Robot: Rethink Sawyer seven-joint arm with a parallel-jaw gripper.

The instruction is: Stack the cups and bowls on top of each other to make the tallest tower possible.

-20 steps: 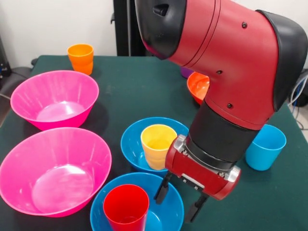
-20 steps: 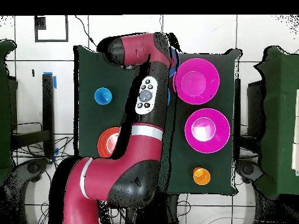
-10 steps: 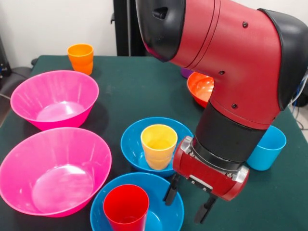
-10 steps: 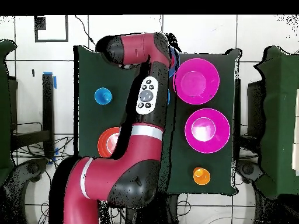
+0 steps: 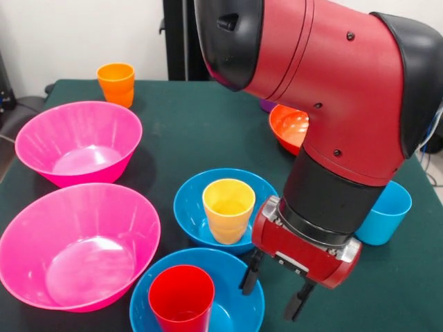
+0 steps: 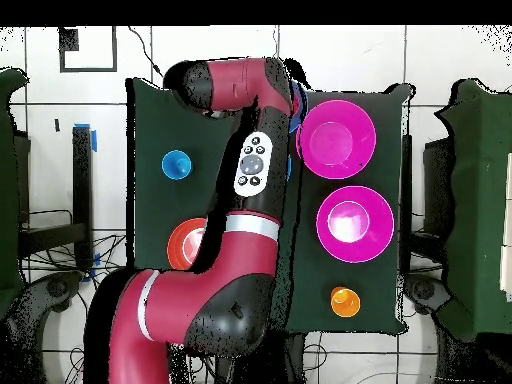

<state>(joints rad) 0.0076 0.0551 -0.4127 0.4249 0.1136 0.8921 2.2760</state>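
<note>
Tower: there is no tall tower yet. A yellow cup stands in a blue bowl in the middle of the table. A red cup stands in a second blue bowl at the near edge.
Other cups: an orange cup stands far back on the left. A light blue cup stands on the right, partly behind the arm.
Other bowls: two pink bowls sit on the left, one behind the other. An orange-red bowl sits far back, half hidden by the arm.
Claw: the claw is wide open and holds nothing. It hangs over the right rim of the near blue bowl, just right of the yellow cup.
Step in hand: I think the robot is lining up to grab something, maybe the near bowl's rim or the yellow cup. I cannot tell which.
Next move: the claw needs to go down straight with one finger on each side of the thing, and it must not bump the red cup.
What changed: since a second ago the claw has moved a bit to the right and nearer. In the last half second it has barely moved. The cups and bowls have stayed put.
</note>
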